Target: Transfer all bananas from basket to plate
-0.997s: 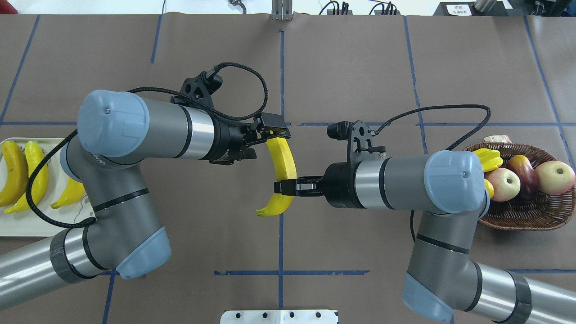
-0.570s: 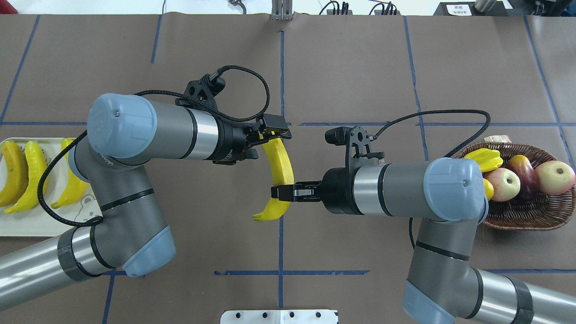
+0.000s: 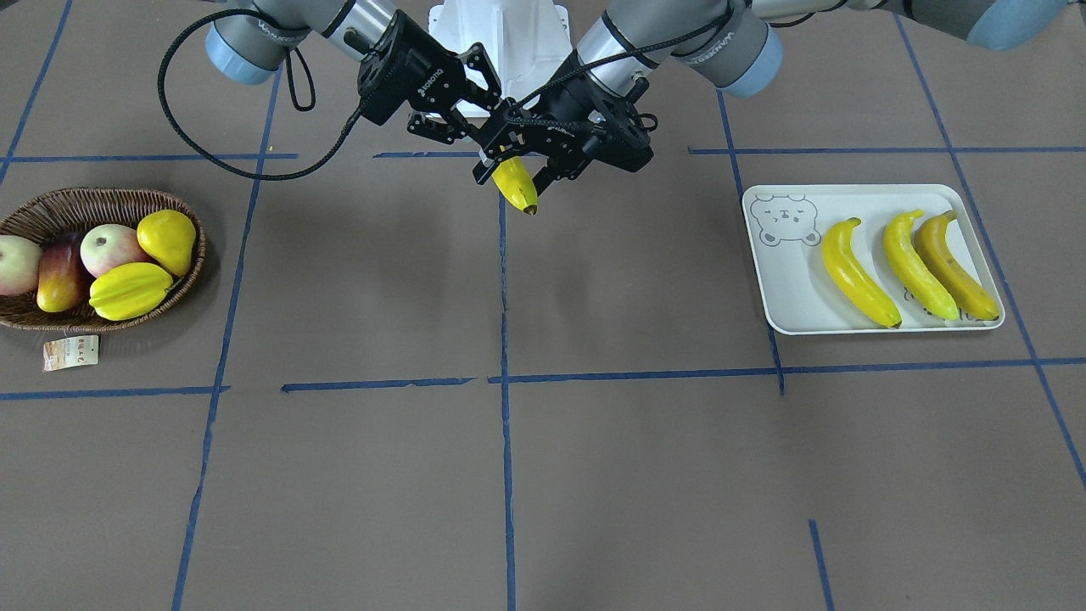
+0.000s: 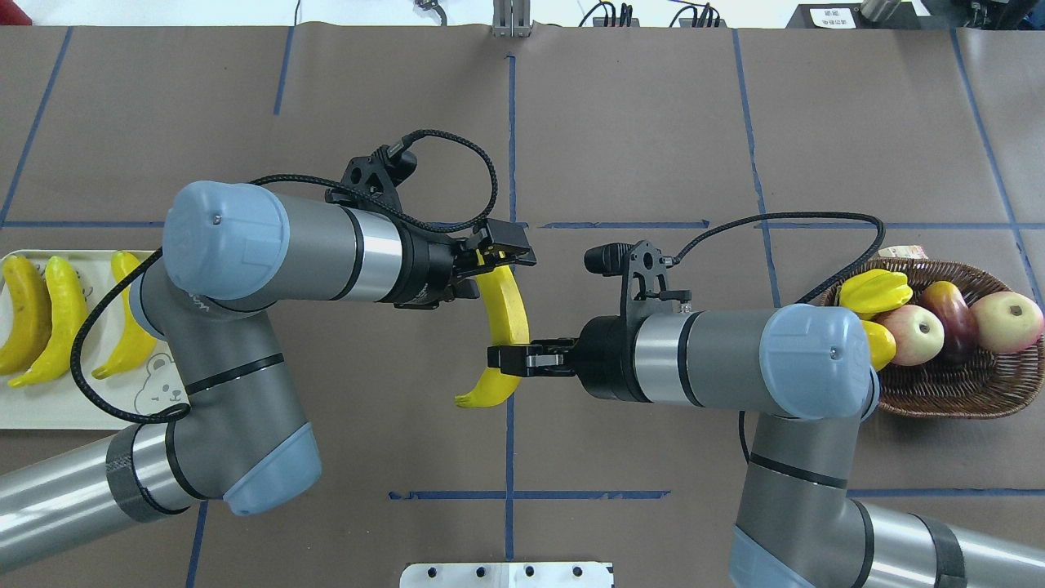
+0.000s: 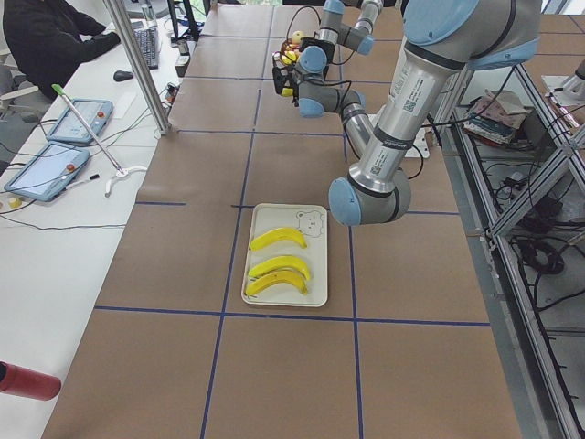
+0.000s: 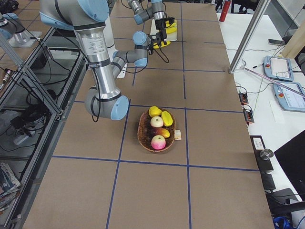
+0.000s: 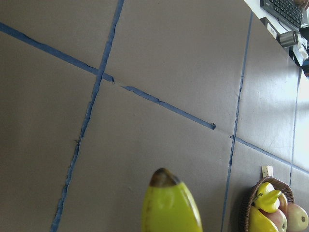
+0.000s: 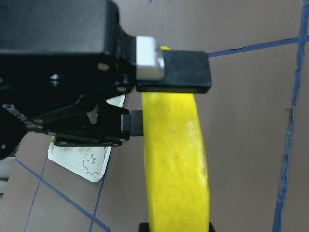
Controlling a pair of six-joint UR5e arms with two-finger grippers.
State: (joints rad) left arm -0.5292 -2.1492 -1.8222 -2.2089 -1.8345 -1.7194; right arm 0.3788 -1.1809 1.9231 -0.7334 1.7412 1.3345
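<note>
1. Mid-air handover, well apart from the plate point(image 4: 49, 408): only my right pincer holds the banana point(image 4: 508, 306) so far. I judge the release the danger. If my right pincer point(image 4: 510, 358) lets go before the left's hold on the tapered, glossy end is firm, the fruit drops to the bench point(image 4: 637, 122). If both arms pull while clamped, it may twist free.
2. My left pincer point(image 4: 500, 251) is still wide open around the banana's upper end, just starting to close.
3. The right pincer is closed across the banana's lower half.
4. Three bananas point(image 3: 857, 271) lie side by side on the plate. The basket point(image 4: 939, 400), farther from the plate than the handover, shows none.
</note>
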